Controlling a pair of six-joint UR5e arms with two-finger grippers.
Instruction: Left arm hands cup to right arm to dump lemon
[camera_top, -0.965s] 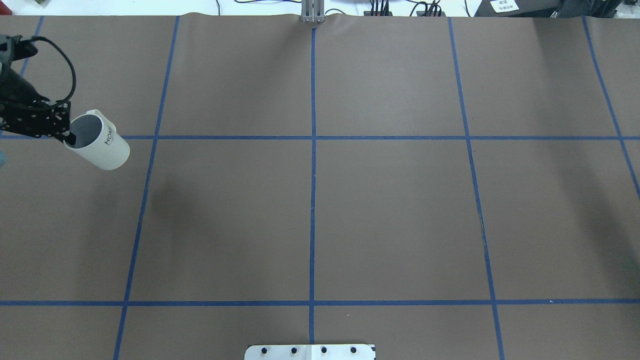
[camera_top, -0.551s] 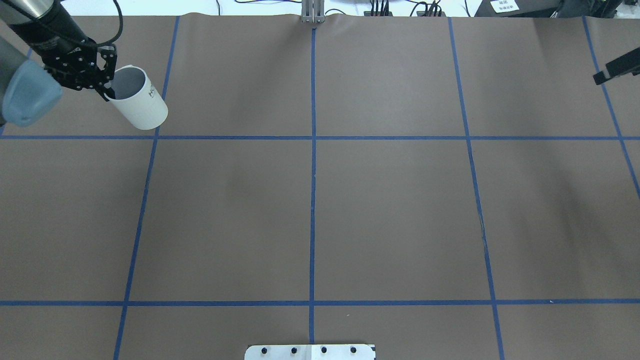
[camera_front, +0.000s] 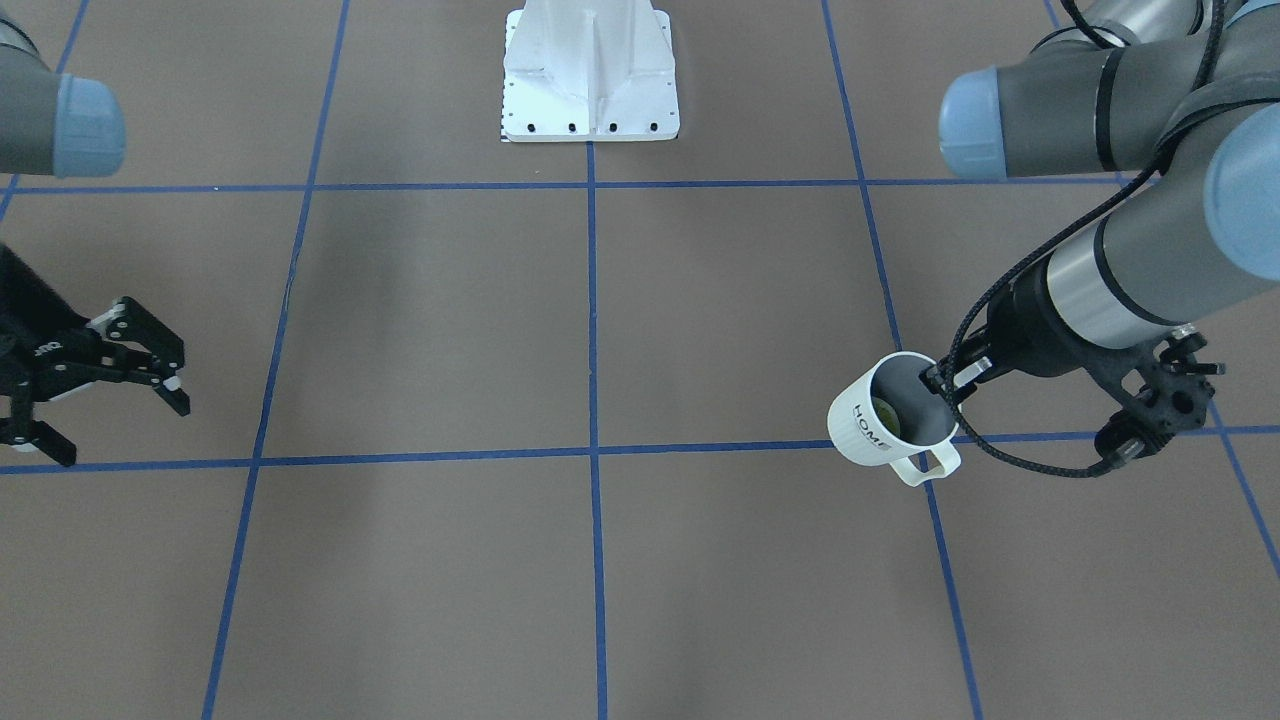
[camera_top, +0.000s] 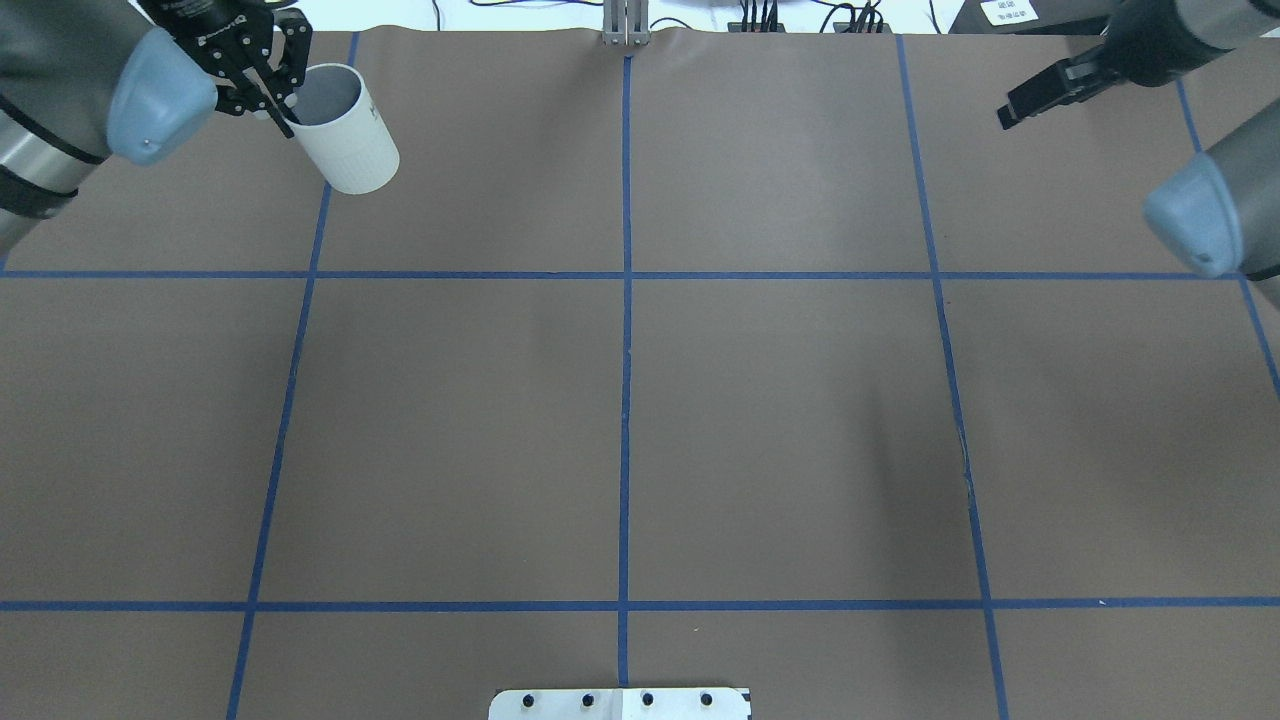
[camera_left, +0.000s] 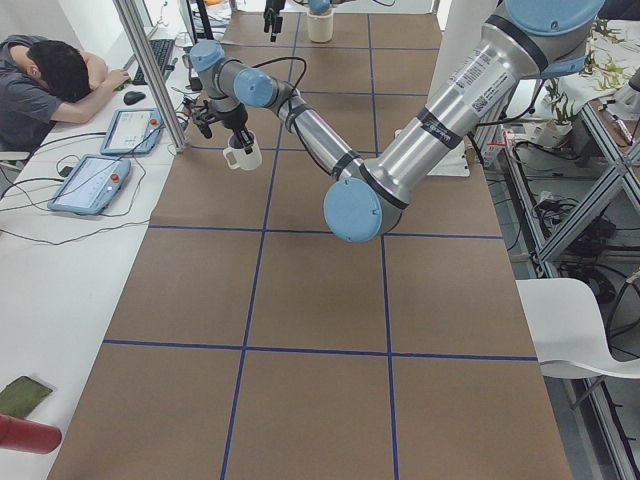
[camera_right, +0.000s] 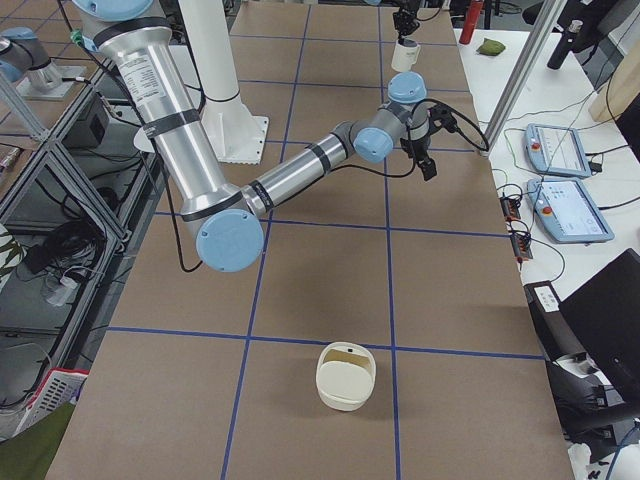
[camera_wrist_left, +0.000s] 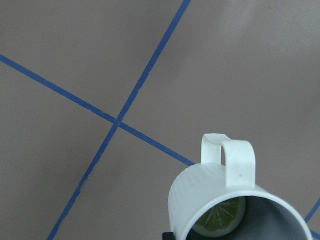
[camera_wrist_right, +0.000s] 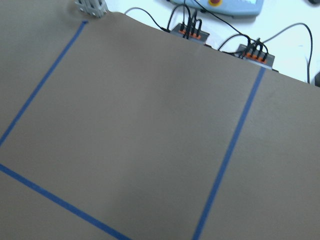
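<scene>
**Cup pinched at the rim, lemon inside, far-left part of the table**

Front-facing view: the silver-grey tubular left arm (camera_front: 1120, 280) has light-blue joint caps. Its black two-finger left gripper (camera_front: 935, 385) is clamped on the rim of a small cream-white cup (camera_front: 860, 425) lettered "HOME". One finger sits inside the grey bore. The cup is tilted, handle toward the camera. A yellow-green lemon slice (camera_front: 885, 415) lies inside. The black right gripper (camera_front: 122, 432) is well apart, fingers spread wide.

Overhead: the cup sits over a blue tape line (camera_top: 320, 220), near the far edge of the brown paper-covered table (camera_top: 780, 400), on the robot's left side.

Left side view: the cup hangs under the gripper.

Right side view: a cream basket-shaped object (camera_right: 345, 375) sits at the near end.

Left wrist: the slice's spoke pattern shows deep in the cup, handle uppermost.

Right wrist: bare table, tape, and black cables (camera_wrist_right: 187, 27).
</scene>
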